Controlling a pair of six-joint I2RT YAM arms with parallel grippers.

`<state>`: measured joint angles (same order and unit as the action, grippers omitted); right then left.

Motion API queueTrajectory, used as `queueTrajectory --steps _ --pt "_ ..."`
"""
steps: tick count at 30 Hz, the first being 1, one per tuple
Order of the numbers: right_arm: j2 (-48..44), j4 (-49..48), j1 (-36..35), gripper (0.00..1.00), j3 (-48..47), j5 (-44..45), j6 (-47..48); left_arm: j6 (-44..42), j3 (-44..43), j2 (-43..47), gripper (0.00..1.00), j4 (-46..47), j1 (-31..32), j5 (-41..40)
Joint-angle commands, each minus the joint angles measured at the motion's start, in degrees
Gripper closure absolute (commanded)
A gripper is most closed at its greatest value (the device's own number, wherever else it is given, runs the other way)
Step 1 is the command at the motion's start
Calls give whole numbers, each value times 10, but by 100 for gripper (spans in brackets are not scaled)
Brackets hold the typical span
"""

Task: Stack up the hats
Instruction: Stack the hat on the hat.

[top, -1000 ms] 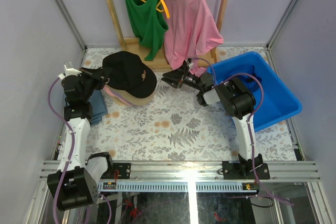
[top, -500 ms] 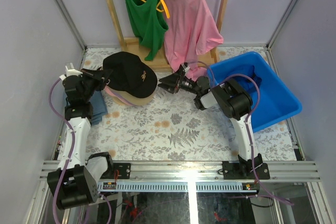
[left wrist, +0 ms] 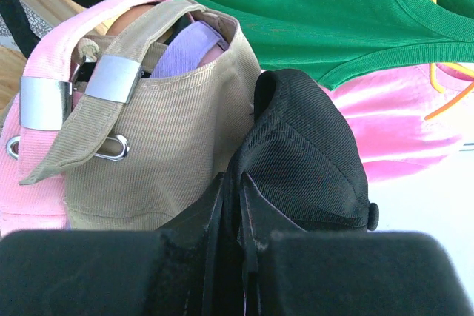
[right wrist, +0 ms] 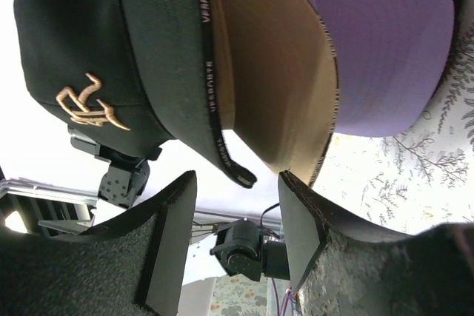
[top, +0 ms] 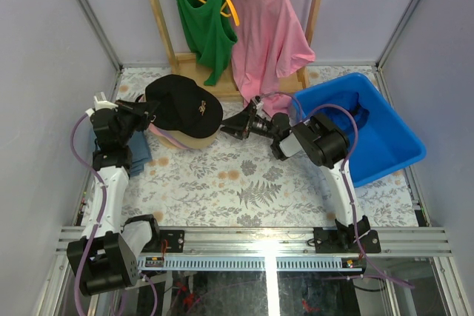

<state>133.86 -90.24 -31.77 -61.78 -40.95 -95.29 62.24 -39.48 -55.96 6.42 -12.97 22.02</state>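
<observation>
The black cap (top: 185, 105) with a gold emblem tops a pile on the tan cap (top: 196, 140), with a pink cap (left wrist: 33, 183) and a lavender cap (right wrist: 385, 35) nested underneath, at the far left of the table (top: 244, 183). The left tool (top: 141, 111) is clenched on the black cap's back edge. The right tool (top: 229, 126) faces the brims from the right, jaws apart, gripping nothing. A blue bin (top: 392, 149) stands on the right.

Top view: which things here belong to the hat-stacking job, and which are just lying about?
Job: black cap, tan cap, pink cap, lavender cap, all in one stack.
Lying about: green tank top, pink T-shirt, wooden rack, blue tub.
</observation>
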Motion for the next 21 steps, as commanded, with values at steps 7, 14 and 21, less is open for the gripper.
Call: queueTrajectory --steps 7,14,21 --pt "6 -6 -5 45 -41 16 10 -18 1 -4 99 -6 -5 -15" --pt "10 14 -10 45 -69 12 16 -15 0 -8 100 -3 -3 -13" --pt "19 11 -17 60 -80 11 11 -18 -6 -13 99 -5 -4 -15"
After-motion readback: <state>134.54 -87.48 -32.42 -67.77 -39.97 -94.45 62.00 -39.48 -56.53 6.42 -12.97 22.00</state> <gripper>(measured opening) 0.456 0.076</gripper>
